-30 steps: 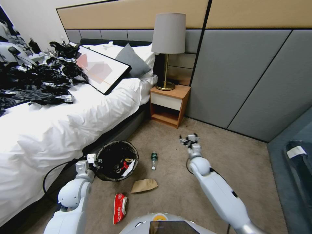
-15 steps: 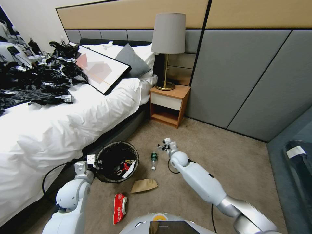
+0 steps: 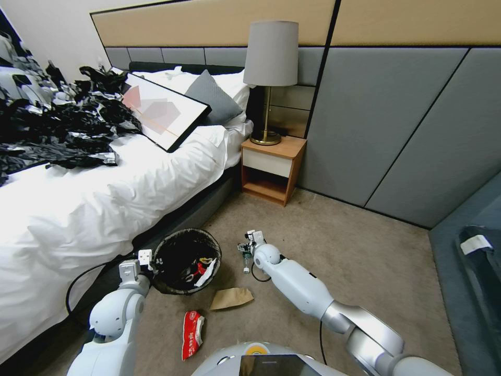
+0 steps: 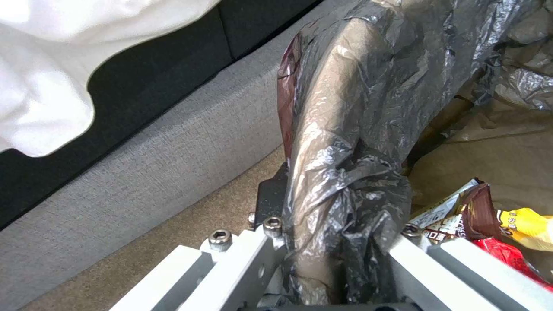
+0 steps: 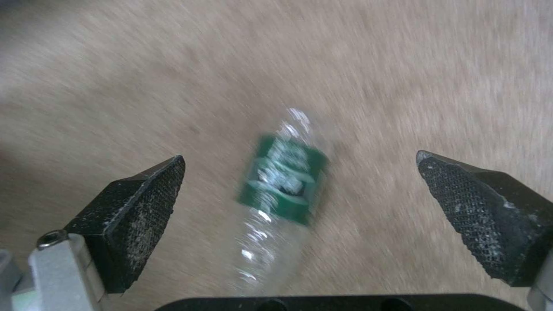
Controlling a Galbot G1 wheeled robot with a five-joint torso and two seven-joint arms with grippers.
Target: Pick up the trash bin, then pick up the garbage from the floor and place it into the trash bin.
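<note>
The trash bin [image 3: 177,243], lined with a black bag, is held just off the carpet beside the bed, with wrappers inside. My left gripper [image 3: 144,257] is shut on its rim; in the left wrist view the fingers [image 4: 253,255] clamp the bag-covered rim [image 4: 340,164]. Garbage on the floor: a clear bottle with a green label [image 3: 245,262], a flat brown paper bag [image 3: 232,298] and a red-and-white wrapper [image 3: 192,327]. My right gripper [image 3: 247,242] hangs open just over the bottle [image 5: 281,190], which lies between its two black pads [image 5: 134,216].
The bed [image 3: 104,193] with white bedding runs along the left. A wooden nightstand [image 3: 271,169] with a lamp [image 3: 270,68] stands at the grey padded wall. A dark sofa edge [image 3: 469,261] is on the right. Open carpet [image 3: 365,250] lies between.
My right arm has swung left and down, from open carpet to just above the bottle. The left gripper and the bin have hardly moved.
</note>
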